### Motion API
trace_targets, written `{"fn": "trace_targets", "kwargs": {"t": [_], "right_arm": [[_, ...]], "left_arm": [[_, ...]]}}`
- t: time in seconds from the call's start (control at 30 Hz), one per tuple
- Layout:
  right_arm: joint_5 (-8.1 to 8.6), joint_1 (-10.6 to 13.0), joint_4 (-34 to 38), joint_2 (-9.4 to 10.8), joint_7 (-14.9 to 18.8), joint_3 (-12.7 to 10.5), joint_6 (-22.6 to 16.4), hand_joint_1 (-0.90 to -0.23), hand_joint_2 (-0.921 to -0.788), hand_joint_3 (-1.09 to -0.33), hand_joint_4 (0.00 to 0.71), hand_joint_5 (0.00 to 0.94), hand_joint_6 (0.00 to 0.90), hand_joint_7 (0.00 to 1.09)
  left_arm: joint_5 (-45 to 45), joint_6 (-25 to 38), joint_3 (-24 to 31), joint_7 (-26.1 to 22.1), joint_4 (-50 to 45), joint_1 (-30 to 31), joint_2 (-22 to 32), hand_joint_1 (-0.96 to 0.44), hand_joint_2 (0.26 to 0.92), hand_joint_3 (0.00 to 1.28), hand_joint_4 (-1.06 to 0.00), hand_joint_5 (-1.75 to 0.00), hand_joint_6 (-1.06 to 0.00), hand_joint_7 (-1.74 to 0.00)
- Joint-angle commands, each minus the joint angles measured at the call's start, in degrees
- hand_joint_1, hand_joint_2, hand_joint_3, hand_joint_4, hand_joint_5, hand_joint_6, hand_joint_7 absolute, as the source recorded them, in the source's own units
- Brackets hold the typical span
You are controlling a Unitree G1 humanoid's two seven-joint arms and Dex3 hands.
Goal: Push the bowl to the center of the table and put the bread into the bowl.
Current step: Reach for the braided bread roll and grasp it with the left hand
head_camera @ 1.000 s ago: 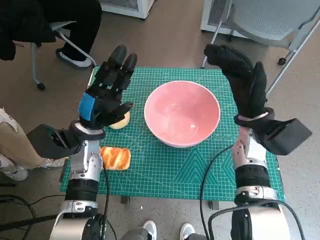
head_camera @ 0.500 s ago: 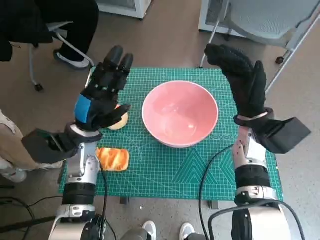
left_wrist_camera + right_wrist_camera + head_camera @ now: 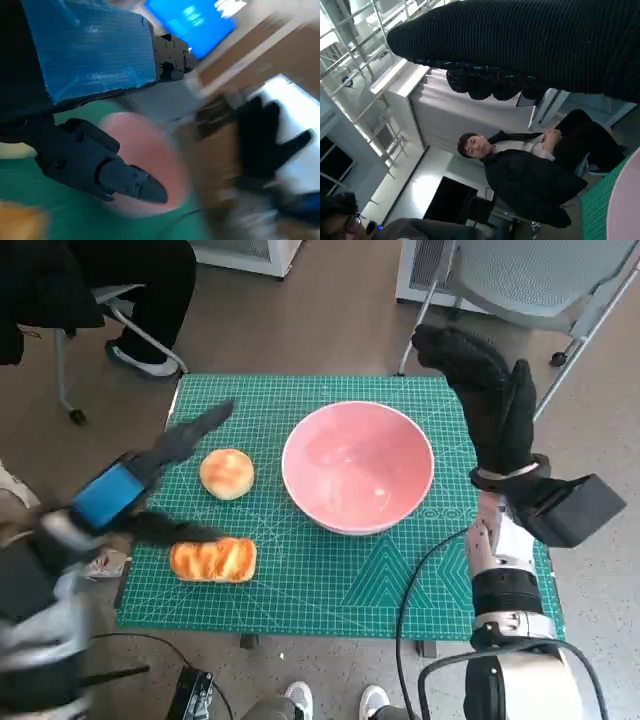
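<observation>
The pink bowl (image 3: 358,465) stands on the green cutting mat (image 3: 330,580), slightly right of the middle. A round bun (image 3: 227,473) lies just left of the bowl, and a long golden loaf (image 3: 213,559) lies nearer the front left corner. My left hand (image 3: 140,485) is blurred, high over the mat's left edge, fingers stretched out and holding nothing, clear of both breads. My right hand (image 3: 492,405) is raised beside the bowl's right rim, fingers apart and empty. The left wrist view is blurred and shows the bowl (image 3: 145,160) beyond my fingers (image 3: 100,167).
A seated person's legs and chair (image 3: 120,300) are at the back left; a grey chair (image 3: 540,280) stands at the back right. The right wrist view shows a seated person (image 3: 530,175) in dark clothes and the bowl's rim (image 3: 627,205). Cables hang below the table front.
My left hand has swung fast to the left and toward me, off the round bun, which now lies uncovered. The bowl and my right hand have stayed put.
</observation>
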Motion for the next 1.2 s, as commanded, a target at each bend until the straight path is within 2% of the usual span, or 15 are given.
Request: {"fn": "trace_targets", "kwargs": {"t": [0.03,0.23,0.37,0.63,0.77,1.0,1.2], "right_arm": [[0.33,1.91,0.14,0.42,0.04,0.47,2.05,-0.693,-0.921,-0.754,0.156,0.002,0.204,0.15],[0.27,1.67,0.46,0.95,-0.19,0.53,2.11,-0.693,-0.921,-0.754,0.158,0.003,0.203,0.16],[0.52,1.57,0.77,1.23,0.27,0.53,2.07,-0.692,-0.921,-0.755,0.163,0.005,0.202,0.17],[1.51,1.55,1.1,1.34,1.5,0.5,2.58,-0.693,-0.921,-0.76,0.166,0.006,0.199,0.18],[1.68,1.85,0.95,1.22,1.74,0.5,2.56,-0.693,-0.921,-0.763,0.166,0.005,0.197,0.18],[2.44,2.09,0.43,0.65,2.65,0.1,3.56,-0.694,-0.921,-0.768,0.165,0.004,0.191,0.19],[2.79,2.51,-0.47,0.19,3.24,-0.07,4.24,-0.685,-0.921,-0.769,0.163,0.002,0.183,0.2]], "left_arm": [[6.94,6.55,3.09,-0.08,-15.94,7.74,6.6,-0.2,0.638,0.0,-0.01,-0.01,-0.17,-0.06],[12.12,8.0,3.05,2.15,-20.71,11.43,6.49,-0.24,0.637,0.0,-0.05,-0.02,-0.2,-0.06],[17.37,10.54,1.01,3.79,-23.25,12.76,6.69,-0.3,0.638,0.0,-0.08,-0.02,-0.22,-0.06],[28.05,21.64,-6.04,2.4,-27.84,11.9,8.13,-0.38,0.645,0.0,-0.11,-0.01,-0.26,-0.04],[32.26,24.74,-10.68,1.75,-27.4,10.25,8.17,-0.41,0.646,0.0,-0.12,-0.01,-0.26,-0.03],[35.34,25.46,-16.57,3.32,-22.73,7.1,6.35,-0.44,0.649,0.0,-0.13,-0.01,-0.26,-0.02],[36.75,26.72,-20.32,4.51,-18.57,4.17,4.07,-0.35,0.645,0.0,-0.14,-0.01,-0.27,-0.01]]}}
